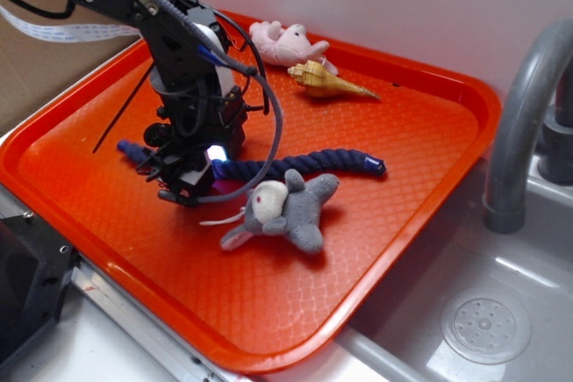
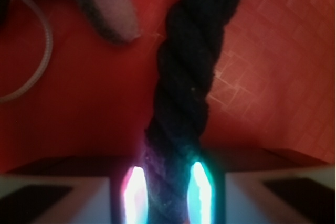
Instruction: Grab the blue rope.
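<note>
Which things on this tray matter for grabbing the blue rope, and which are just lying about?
Part of the job:
- blue rope, lying across the orange tray
- tool, a finger on each side of the rope

Just lying about:
- grey plush mouse, beside the rope
- pink plush toy, at the tray's far edge
- seashell, next to the pink toy

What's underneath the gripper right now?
The blue rope runs under the gripper, between its fingers, on the orange tray. The rope's middle is covered by the arm in the exterior view.
</note>
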Available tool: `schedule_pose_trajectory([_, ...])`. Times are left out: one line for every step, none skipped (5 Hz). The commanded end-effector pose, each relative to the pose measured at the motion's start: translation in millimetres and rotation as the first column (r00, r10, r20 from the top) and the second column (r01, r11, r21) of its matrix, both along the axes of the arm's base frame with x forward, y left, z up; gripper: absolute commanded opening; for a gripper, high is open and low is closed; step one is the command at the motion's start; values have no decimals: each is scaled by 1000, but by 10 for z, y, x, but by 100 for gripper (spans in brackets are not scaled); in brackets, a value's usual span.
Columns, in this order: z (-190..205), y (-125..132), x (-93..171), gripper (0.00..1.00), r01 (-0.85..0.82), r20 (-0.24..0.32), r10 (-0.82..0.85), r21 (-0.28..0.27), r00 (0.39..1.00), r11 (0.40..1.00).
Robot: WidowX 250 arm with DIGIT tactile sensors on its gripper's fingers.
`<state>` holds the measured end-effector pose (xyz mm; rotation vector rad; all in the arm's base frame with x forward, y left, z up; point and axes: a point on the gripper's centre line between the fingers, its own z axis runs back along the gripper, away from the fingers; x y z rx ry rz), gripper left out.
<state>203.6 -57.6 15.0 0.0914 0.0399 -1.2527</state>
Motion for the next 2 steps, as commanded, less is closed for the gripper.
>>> schedule_pose_trajectory([451,69,-26,0,-240,76,237,27,968,970])
schedule_pose_trajectory([944,220,55,0,-470,110,473,-60,874,881])
